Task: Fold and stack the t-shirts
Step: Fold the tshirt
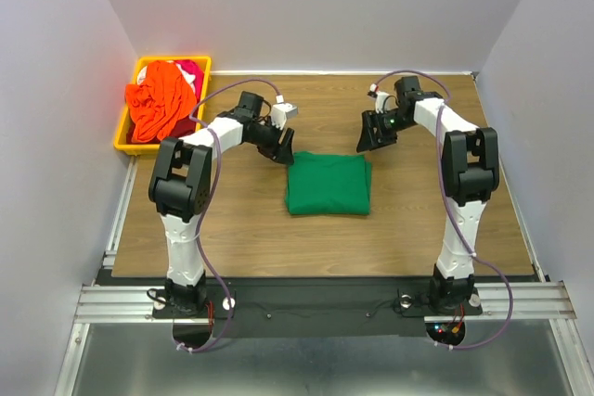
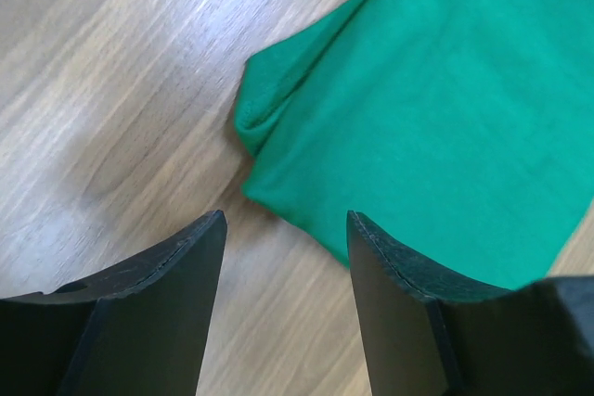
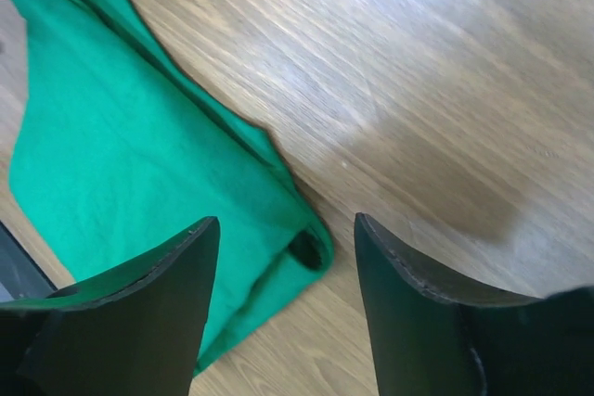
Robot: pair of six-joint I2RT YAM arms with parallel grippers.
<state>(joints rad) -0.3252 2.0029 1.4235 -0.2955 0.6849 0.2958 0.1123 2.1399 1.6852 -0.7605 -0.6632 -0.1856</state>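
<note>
Left wrist view: my left gripper (image 2: 286, 229) is spread wide with nothing between its fingers, bare wood and an edge of the green shirt showing in the gap. Just past the fingertips lies a rounded folded corner of the green t-shirt (image 2: 436, 108), and the cloth is not touching either finger. In the right wrist view, my right gripper (image 3: 286, 229) is likewise spread and empty, with the shirt's other far corner lying in the gap and under my left-hand finger (image 3: 139, 312). I cannot tell if that finger touches it.

From above, the green shirt sits folded into a neat rectangle near the middle of the table (image 1: 278, 238). My left hand is at its far left corner and my right hand at its far right corner. Well away at the far left edge, the yellow bin (image 1: 121, 136) holds the crumpled orange t-shirt (image 1: 160, 104), with the red-pink t-shirt (image 1: 192, 70) peeking out behind it.
</note>
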